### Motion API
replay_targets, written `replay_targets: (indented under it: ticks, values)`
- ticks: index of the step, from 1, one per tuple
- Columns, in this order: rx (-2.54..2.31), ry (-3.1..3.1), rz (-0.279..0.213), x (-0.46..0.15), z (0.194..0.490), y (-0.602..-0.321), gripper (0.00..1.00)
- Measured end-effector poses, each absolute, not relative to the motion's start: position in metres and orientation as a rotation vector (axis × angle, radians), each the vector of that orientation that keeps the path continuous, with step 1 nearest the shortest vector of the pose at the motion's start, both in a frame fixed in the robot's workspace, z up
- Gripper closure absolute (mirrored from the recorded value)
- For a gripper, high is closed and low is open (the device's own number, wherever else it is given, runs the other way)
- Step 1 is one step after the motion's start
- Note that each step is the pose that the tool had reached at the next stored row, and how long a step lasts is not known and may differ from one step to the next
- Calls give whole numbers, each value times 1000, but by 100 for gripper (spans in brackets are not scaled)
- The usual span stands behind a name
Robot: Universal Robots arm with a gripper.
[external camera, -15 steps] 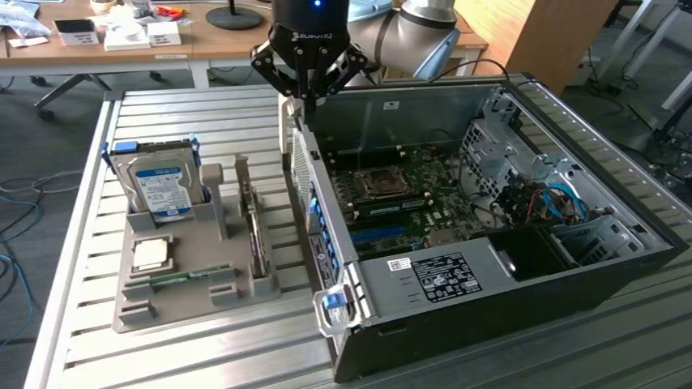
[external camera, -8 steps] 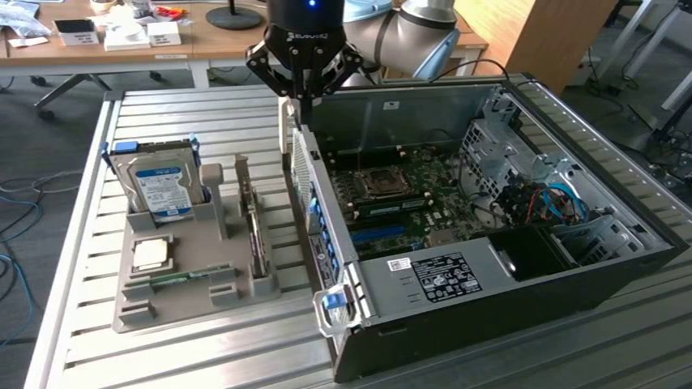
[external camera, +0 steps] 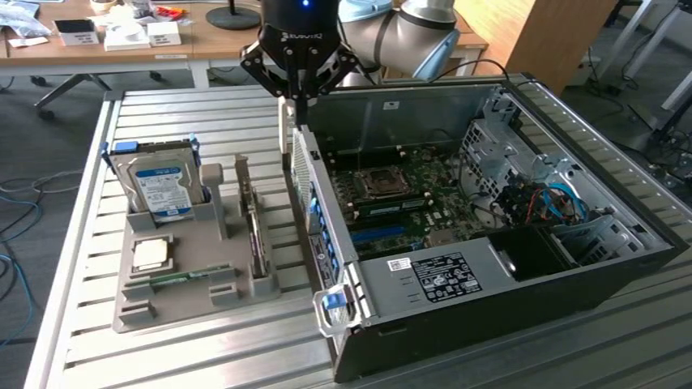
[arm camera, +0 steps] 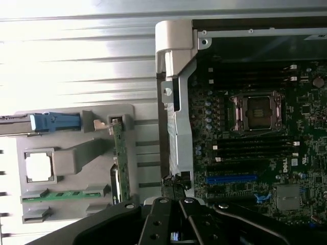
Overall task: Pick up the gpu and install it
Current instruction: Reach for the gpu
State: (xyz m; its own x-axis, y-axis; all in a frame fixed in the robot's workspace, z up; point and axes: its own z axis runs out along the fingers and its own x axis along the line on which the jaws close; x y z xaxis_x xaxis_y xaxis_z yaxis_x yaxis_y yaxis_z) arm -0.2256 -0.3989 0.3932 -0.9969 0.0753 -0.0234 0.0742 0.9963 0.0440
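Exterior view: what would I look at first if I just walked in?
The big black computer case lying open on the slatted table, its green circuit board on show. Then the robot arm hanging above the case's edge nearest the grey tray, where a blue-labelled hard drive stands at the exterior view's left.

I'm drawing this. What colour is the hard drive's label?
The label is blue and white; exterior view best.
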Motion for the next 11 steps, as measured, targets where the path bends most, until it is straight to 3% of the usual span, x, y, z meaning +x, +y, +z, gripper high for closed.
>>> replay_targets:
  ticks: [11]
  values:
    - [116, 3114, 67, -230, 393, -399, 89]
